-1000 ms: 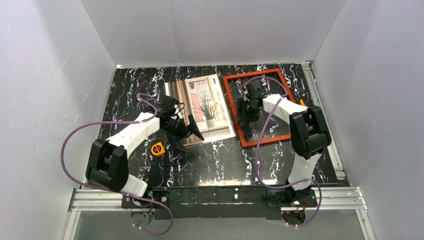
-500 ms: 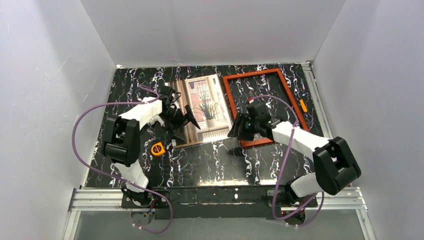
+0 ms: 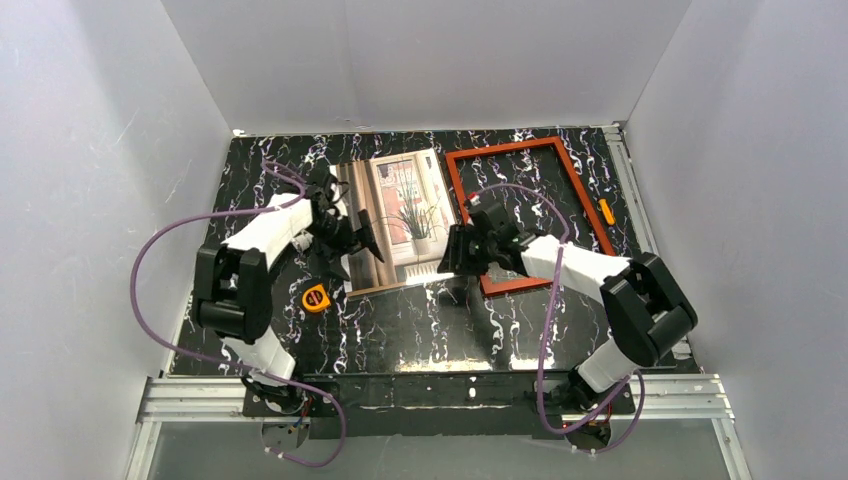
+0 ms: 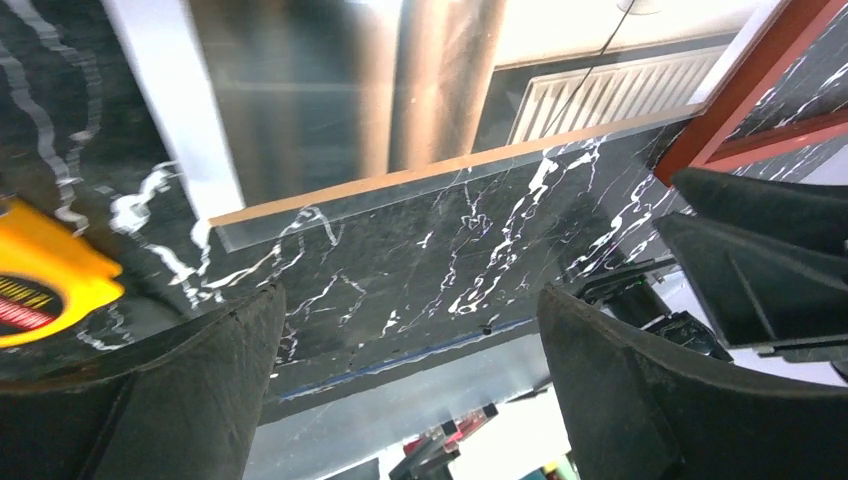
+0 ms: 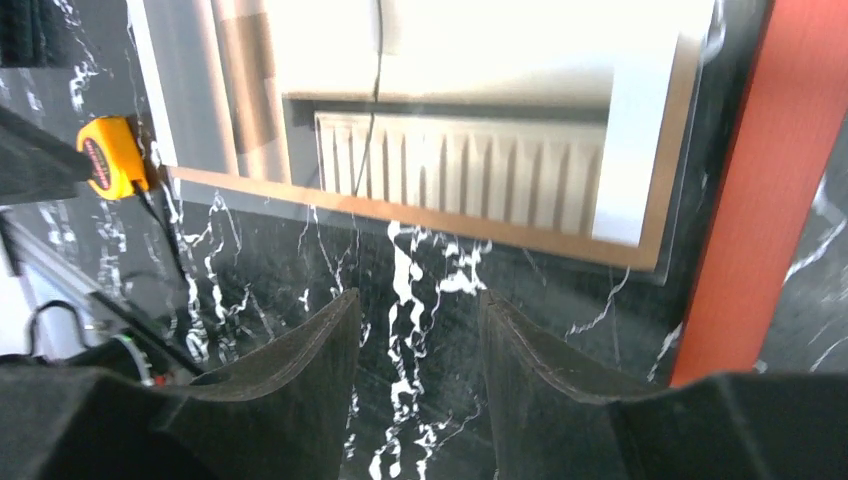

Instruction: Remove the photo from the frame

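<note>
Left tool [image 4: 410, 300] gapes wide and right tool [image 5: 415, 300] stands parted, both empty. Flat curtain-and-window photo [image 3: 410, 200] lies on black marbled table [image 3: 420, 320] beside thin red-brown wooden frame [image 3: 500, 148]; likely stiff, light, glossy: pinch an edge.

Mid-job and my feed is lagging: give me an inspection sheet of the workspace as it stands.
Surface: black marbled table, flat.
Job's things: photo lies face up left of the frame, outside it; frame hollow.
Clutter: yellow tape measure by the photo's near-left corner; small orange item right of the frame.
Grippers: left gripper open, empty; right gripper open, empty.
Cables: purple cables loop off both arms.
Surroundings: plain white walls.
</note>
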`<state>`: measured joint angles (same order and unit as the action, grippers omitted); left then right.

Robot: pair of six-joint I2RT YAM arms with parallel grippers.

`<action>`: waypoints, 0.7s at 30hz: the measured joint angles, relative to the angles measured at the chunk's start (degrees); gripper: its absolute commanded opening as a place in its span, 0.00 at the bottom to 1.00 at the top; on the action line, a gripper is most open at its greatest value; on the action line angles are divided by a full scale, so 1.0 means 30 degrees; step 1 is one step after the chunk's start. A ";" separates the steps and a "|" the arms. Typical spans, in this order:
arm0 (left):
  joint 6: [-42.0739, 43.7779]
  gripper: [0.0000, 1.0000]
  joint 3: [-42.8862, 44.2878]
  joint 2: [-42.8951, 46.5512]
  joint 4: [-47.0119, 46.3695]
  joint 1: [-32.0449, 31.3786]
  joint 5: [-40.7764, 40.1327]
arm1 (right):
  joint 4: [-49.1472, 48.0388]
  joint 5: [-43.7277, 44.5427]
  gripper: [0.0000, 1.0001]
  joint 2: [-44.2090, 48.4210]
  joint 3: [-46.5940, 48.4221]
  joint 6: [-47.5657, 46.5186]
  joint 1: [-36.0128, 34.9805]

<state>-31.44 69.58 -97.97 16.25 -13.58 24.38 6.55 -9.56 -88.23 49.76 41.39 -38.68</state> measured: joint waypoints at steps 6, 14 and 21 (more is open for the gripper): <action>0.0605 0.98 -0.0831 0.1763 0.0401 0.1974 -0.0051 | 0.2025 0.0627 0.51 -0.2426 0.4473 -0.3774 -0.0124; 0.0525 1.00 -0.2259 0.1231 -0.0255 0.2929 0.1239 | 0.2514 0.0124 0.58 -0.5362 0.6645 -0.5472 -0.0780; 0.0503 1.00 -0.2470 0.0197 -0.1537 0.2994 0.1719 | 0.2841 0.0022 0.57 -0.6754 0.7009 -0.5523 -0.0896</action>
<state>-29.93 62.17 -97.38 11.64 -4.60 29.54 15.07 -9.50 -108.49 70.78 24.82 -41.36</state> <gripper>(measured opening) 0.995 0.575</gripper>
